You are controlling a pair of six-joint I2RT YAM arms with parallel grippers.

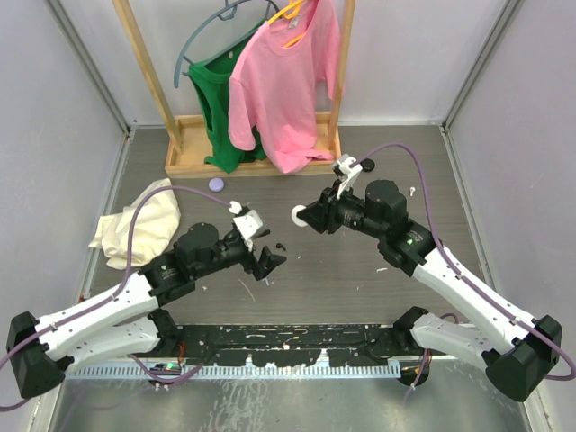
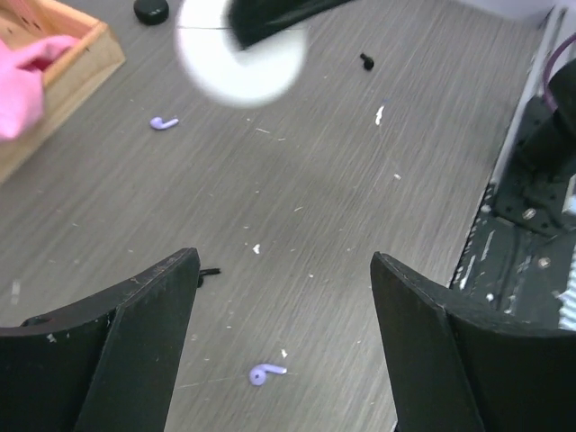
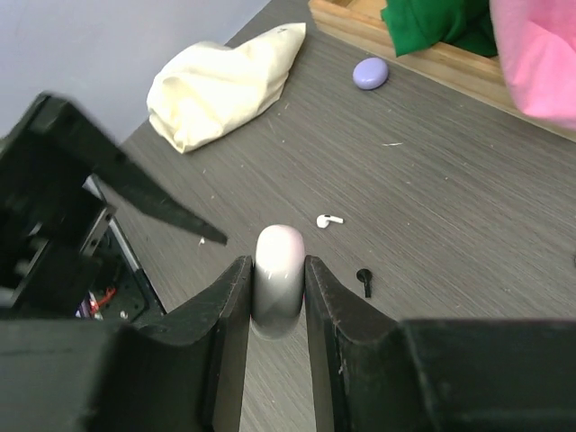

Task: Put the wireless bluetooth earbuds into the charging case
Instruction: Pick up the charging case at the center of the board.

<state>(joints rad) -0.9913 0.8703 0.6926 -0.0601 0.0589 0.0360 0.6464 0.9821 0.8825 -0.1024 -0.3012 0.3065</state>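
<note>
**Case gripped, no earbud seated yet**

The right gripper [image 3: 277, 292] is clamped on the white charging case [image 3: 279, 252] above the middle of the table [image 1: 360, 279]; I cannot tell whether its lid is up. The left gripper [image 2: 283, 261] stands wide apart and empty. A lilac earbud [image 2: 265, 373] lies just beneath it, and a second lilac earbud [image 2: 163, 122] lies farther off. A white earbud [image 3: 328, 220] and a black earbud [image 3: 364, 281] lie loose near the case. Every pick and insertion appears left to do.

Earbuds, at least five: lilac earbud [image 2: 164, 122], second lilac earbud [image 2: 266, 373], black earbud [image 2: 366, 61], second black earbud, white earbud [image 3: 328, 220]. Charging cases, three: white case [image 3: 278, 270], lilac case [image 3: 371, 73], black case [image 2: 150, 11]. Shirts, two, at 12 o'clock in the top view: green shirt [image 1: 216, 108], pink shirt [image 1: 288, 81]. Cream cloth [image 1: 135, 225], one, at 9 o'clock.
</note>
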